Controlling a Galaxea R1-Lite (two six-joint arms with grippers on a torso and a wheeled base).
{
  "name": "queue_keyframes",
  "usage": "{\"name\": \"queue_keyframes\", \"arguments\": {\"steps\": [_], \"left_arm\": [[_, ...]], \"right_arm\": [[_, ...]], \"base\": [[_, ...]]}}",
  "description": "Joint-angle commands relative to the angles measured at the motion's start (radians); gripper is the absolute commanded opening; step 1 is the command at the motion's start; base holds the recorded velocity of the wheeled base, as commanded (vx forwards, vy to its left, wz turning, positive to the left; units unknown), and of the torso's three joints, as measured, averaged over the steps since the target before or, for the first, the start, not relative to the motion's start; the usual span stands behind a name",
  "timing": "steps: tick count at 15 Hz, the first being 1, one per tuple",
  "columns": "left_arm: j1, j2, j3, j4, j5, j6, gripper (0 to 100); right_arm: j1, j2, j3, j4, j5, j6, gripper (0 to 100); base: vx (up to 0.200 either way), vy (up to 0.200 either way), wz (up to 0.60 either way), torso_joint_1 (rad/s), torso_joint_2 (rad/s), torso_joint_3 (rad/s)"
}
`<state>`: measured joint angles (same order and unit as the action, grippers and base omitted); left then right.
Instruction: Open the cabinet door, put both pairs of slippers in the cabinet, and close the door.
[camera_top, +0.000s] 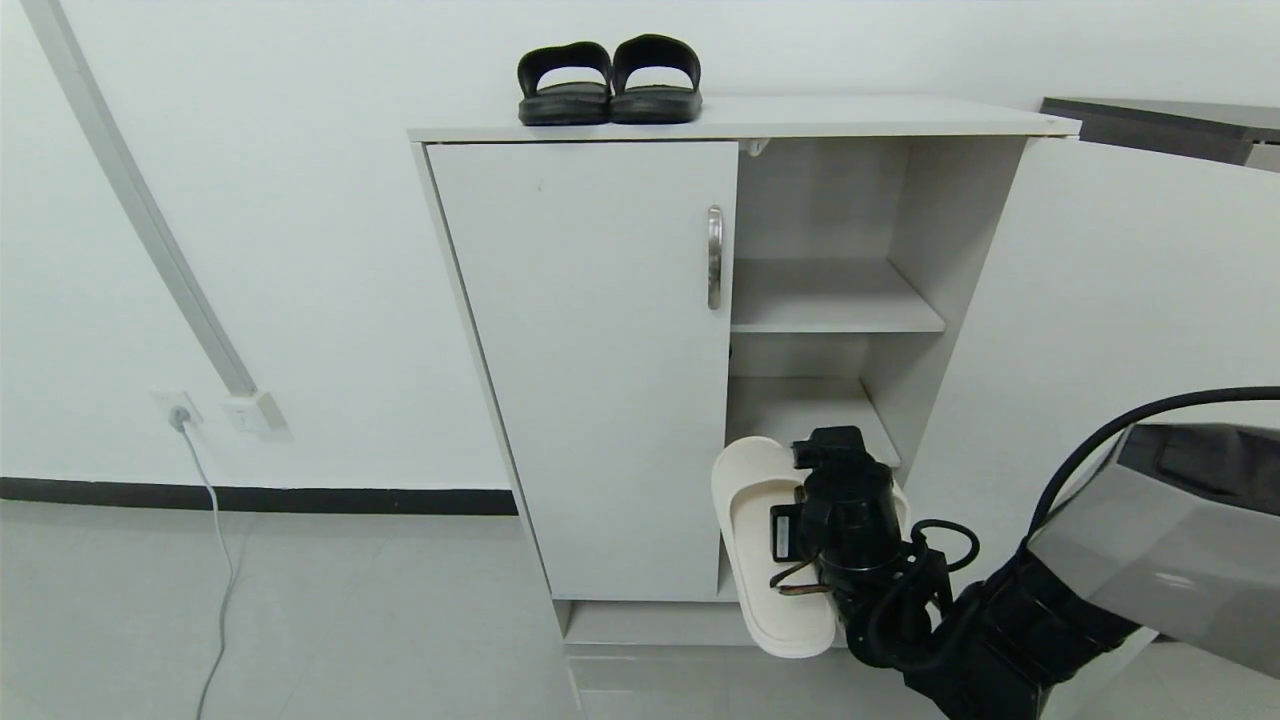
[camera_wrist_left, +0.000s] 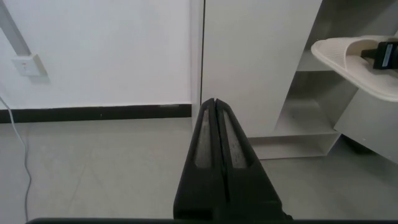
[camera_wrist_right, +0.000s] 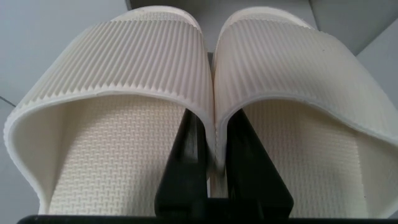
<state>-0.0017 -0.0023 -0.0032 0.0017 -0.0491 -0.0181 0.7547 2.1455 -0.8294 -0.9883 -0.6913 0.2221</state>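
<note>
The right hand (camera_wrist_right: 213, 134) is clamped on the white slippers (camera_wrist_right: 124, 155), its two fingers pinching the inner edges of the pair where they meet side by side. It holds them low in front of the cabinet's (camera_top: 850, 118) open right half, toes pointing in, just near of the lower shelf (camera_top: 800, 405) and not resting on it. Above that is an upper shelf (camera_top: 830, 300). The right door (camera_top: 1100, 300) is swung wide open to the right. The left door (camera_top: 590, 370) is shut, its metal handle (camera_top: 714, 257) upright at its right edge. The black slippers (camera_top: 608, 85) sit together on the cabinet's top, toward the left. The left hand (camera_wrist_left: 215, 106) is pressed closed on nothing, hanging over the floor (camera_wrist_left: 93, 162) left of the cabinet.
</note>
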Motion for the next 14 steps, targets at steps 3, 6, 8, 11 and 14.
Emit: {"name": "queue_keyframes", "arguments": {"steps": [3, 6, 8, 11, 14], "left_arm": [[0.000, 0.002, 0.000, 0.000, 0.000, 0.000, 0], [0.000, 0.002, 0.000, 0.000, 0.000, 0.001, 0], [0.000, 0.002, 0.000, 0.000, -0.001, 0.001, 0], [0.000, 0.002, 0.000, 0.000, -0.001, 0.001, 0], [0.000, 0.002, 0.000, 0.000, -0.001, 0.001, 0]], "right_arm": [[0.025, 0.031, -0.024, 0.000, -0.004, -0.010, 0], [0.032, 0.033, -0.031, 0.000, -0.010, -0.010, 0], [0.032, 0.033, -0.031, 0.000, -0.013, -0.010, 0], [0.032, 0.042, -0.040, 0.000, -0.011, -0.017, 0], [0.032, 0.065, -0.054, -0.001, -0.011, -0.021, 0]], "base": [[0.000, 0.000, 0.00, 0.000, 0.00, 0.000], [0.000, -0.133, 0.00, 0.000, 0.00, 0.000], [0.000, -0.200, 0.00, 0.005, 0.00, 0.000], [0.000, -0.200, 0.00, 0.004, 0.00, 0.002], [0.000, 0.000, 0.00, 0.000, 0.00, 0.000]]}}
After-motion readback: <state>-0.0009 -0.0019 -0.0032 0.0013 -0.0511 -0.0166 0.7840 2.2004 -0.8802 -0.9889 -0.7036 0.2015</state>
